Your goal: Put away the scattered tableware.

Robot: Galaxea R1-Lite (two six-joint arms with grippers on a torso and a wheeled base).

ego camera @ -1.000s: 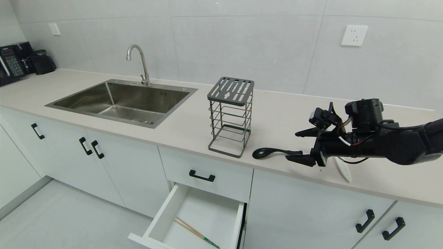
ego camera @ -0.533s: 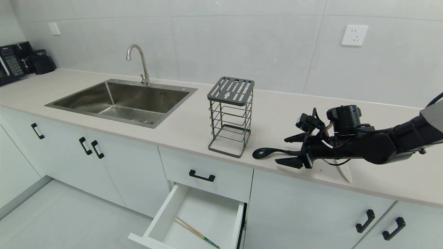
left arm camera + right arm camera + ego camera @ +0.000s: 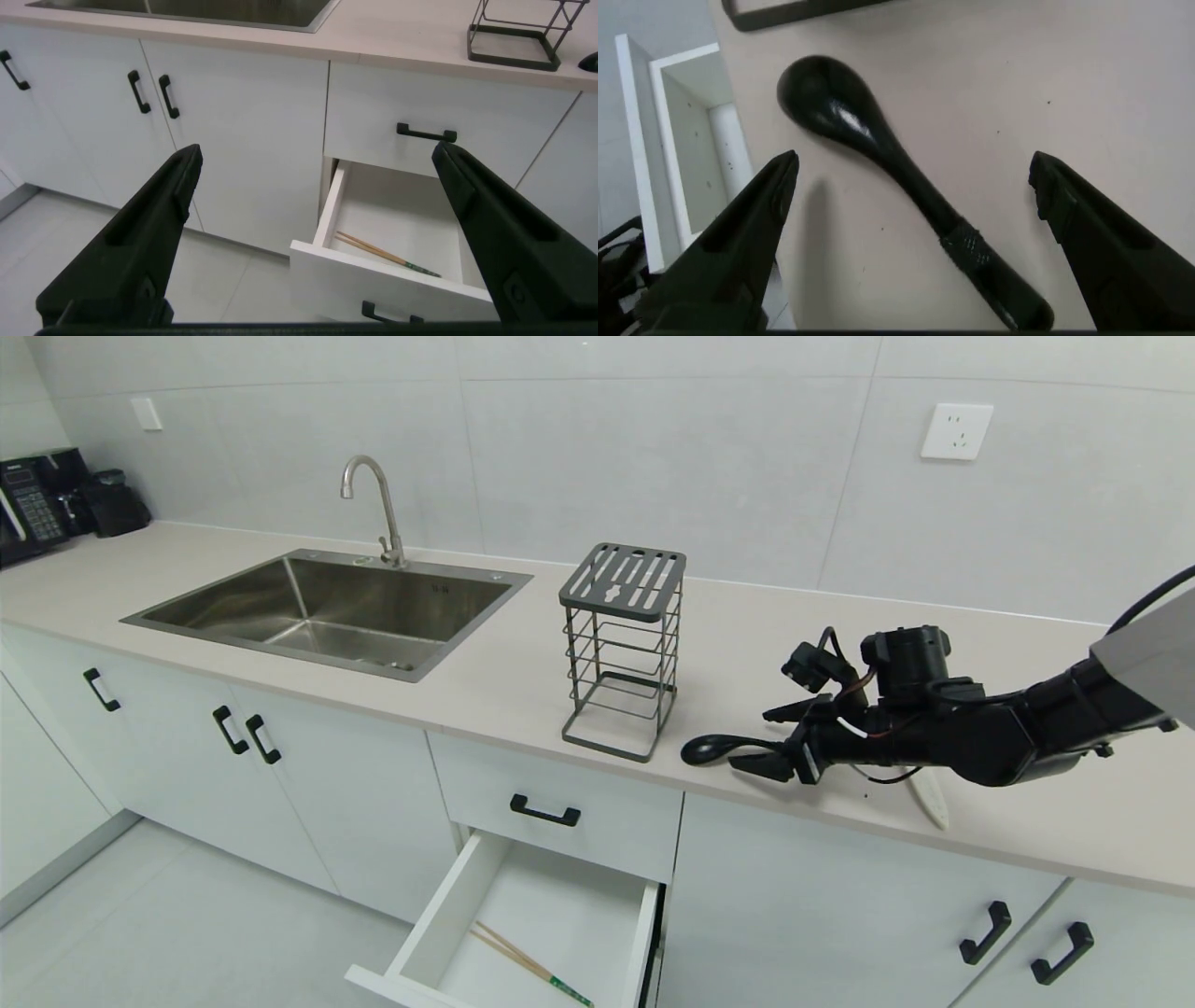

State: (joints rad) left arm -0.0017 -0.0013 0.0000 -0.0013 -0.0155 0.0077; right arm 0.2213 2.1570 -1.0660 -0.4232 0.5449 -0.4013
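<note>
The right gripper [image 3: 752, 740] hung low over the tabletop [image 3: 794, 635], fingers spread to either side of the black spoon [image 3: 707, 748], which lay flat near the front edge, close to the wire rack [image 3: 621, 653]. To my eye it needed to settle squarely across the thin handle and pinch only once both fingers nearly brushed the surface, lest the spoon skid.

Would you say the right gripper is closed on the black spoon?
No, the right gripper is open, and the black spoon lies between its jaws.
</note>
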